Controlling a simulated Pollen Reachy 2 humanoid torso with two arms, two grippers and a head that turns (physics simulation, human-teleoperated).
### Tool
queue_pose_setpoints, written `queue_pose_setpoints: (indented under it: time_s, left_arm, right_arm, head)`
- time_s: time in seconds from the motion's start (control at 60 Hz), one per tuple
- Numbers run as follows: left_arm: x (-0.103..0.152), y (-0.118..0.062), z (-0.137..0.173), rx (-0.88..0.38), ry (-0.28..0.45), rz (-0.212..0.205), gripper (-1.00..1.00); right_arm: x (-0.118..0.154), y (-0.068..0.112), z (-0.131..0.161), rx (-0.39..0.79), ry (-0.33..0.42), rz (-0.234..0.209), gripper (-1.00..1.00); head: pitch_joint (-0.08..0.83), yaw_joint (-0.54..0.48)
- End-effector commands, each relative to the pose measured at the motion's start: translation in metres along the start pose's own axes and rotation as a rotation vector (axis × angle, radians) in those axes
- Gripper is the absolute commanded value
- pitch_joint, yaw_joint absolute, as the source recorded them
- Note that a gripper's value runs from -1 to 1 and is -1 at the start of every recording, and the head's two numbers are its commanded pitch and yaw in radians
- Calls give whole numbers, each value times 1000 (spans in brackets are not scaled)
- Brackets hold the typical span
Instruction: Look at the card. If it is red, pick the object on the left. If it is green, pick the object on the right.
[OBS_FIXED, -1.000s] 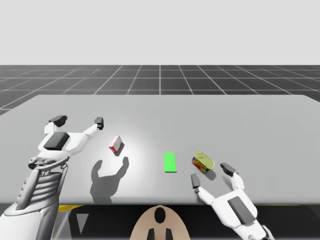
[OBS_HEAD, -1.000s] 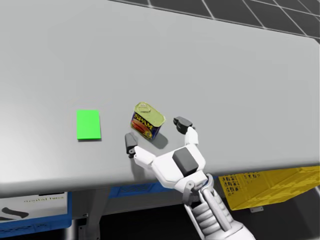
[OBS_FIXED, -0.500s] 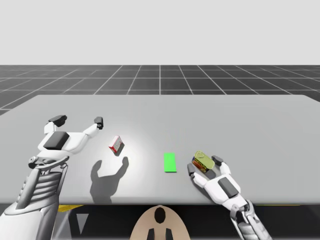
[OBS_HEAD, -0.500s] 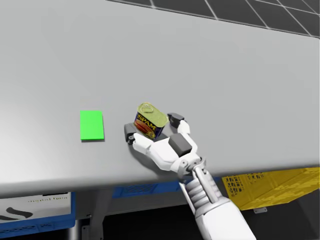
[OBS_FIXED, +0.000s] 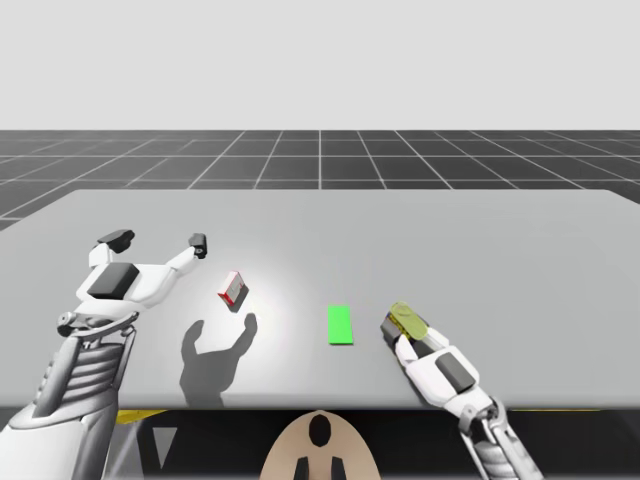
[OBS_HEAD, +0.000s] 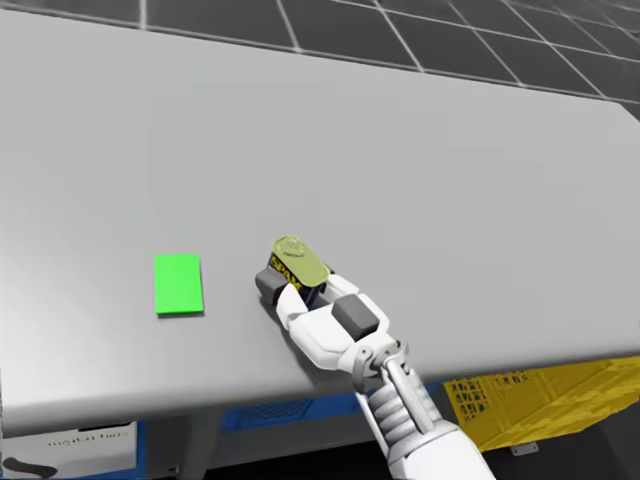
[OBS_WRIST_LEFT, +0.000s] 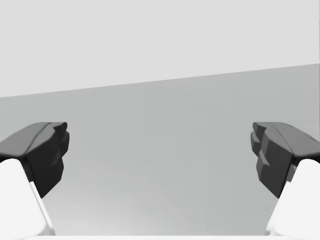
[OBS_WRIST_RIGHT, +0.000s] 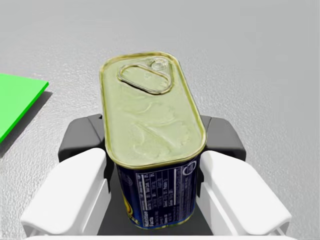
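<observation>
**Can on the right is pinched, lifting comes next**

Close to the near edge of the grey table, right of its middle, my right claw pinches the blue rectangular can with a dull gold lid. One finger presses on each long side, under the rim of the lid. The can stands on the table, just beside the card.

The green flat card lies near the middle of the near edge. Green means the object on the right, so I judge that the choice is correct and the grasp is made. The next move asks for a straight lift with firm pressure, because the smooth metal sides may slip.

Further from the edge and toward the left side lies the small red and white box, untouched. My left claw hangs over the left part of the table, fingers spread wide, holding nothing.

The count: one card, one can, one box, two claws.
</observation>
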Motion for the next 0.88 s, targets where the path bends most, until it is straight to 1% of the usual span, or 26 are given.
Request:
queue_pose_setpoints:
  time_s: [0.017,0.05,0.083,0.117,0.133,0.25,0.267,0.283,0.333,0.383,0.45,0.483,0.533,0.55,0.583,0.6,0.617,0.65,0.683,0.717,0.733,0.75,0.783,0.817,0.833,0.883]
  left_arm:
    - [-1,-1,-1,-2,2,-3,-1000]
    - [-1,-1,-1,-3,2,-4,-1000]
    - [-1,-2,-1,-4,3,-6,-1000]
    - [-1,-2,-1,-4,4,-7,-1000]
    - [-2,-2,-2,-5,5,-9,-1000]
    - [-2,-3,-2,-6,7,-12,-1000]
    - [-2,-3,-2,-6,7,-12,-1000]
    - [-2,-3,-2,-6,7,-11,-1000]
    - [-2,-3,-2,-5,7,-12,-1000]
    - [-1,-1,-3,-1,6,-8,-1000]
    - [0,2,-3,2,8,-2,-1000]
    - [0,3,-3,4,11,0,-1000]
    - [0,4,-3,3,17,3,-1000]
    - [0,4,-3,3,19,4,-1000]
    - [1,4,-3,3,21,4,-1000]
    - [1,4,-3,3,23,4,-1000]
    - [1,4,-3,2,25,5,-1000]
    - [1,4,-3,1,26,5,-1000]
    - [2,5,-4,-1,28,4,-1000]
    - [2,5,-4,-2,29,4,-1000]
    - [2,5,-4,-2,29,4,-1000]
    - [2,5,-4,-2,29,4,-1000]
    - [3,7,-4,-3,29,7,-1000]
    - [3,7,-4,-4,29,8,-1000]
    - [3,8,-4,-4,29,8,-1000]
    - [4,8,-4,-6,30,10,-1000]
  right_arm:
    - [-7,-1,7,-6,21,-9,1000]
    - [-7,-1,7,-5,21,-10,1000]
    - [-7,-1,7,-4,22,-9,1000]
    - [-7,-1,7,-2,22,-7,1000]
    - [-8,-1,7,-1,22,-7,1000]
    - [-5,1,7,0,17,3,1000]
    - [-4,1,7,2,19,-1,1000]
    - [1,3,8,8,24,-21,1000]
    - [12,5,8,6,14,-20,1000]
    - [33,8,10,14,-21,-22,1000]
    - [62,11,14,12,-57,-12,1000]
    - [73,13,16,17,-66,-13,1000]
    - [85,14,19,4,-79,-1,1000]
    - [94,15,21,5,-89,-4,1000]
    - [101,15,23,2,-96,-5,1000]
    - [104,15,24,-4,-102,-1,1000]
    - [115,16,27,-10,-123,6,1000]
    - [123,16,29,-11,-135,11,1000]
    - [140,17,35,-20,-171,25,1000]
    - [149,18,38,-15,-190,29,1000]
    - [162,19,42,-15,-217,47,1000]
    - [162,19,42,-15,-217,47,1000]
    - [181,21,49,-24,-262,73,1000]
    - [188,21,51,-25,-274,73,1000]
    - [200,21,55,-38,-302,86,1000]
    - [221,22,62,-46,-357,98,1000]
  head:
    - [580,-373]
    - [563,-372]
    - [493,-374]
    - [469,-373]
    - [440,-372]
    - [370,-364]
    - [365,-363]
    - [356,-359]
    - [343,-355]
    - [332,-353]
    - [324,-355]
    - [320,-355]
    - [313,-353]
    - [309,-350]
    - [308,-347]
    - [307,-346]
    - [305,-343]
    - [303,-341]
    - [302,-340]
    - [302,-340]
    - [300,-339]
    - [300,-339]
    - [296,-341]
    - [294,-341]
    - [291,-340]
    - [287,-340]
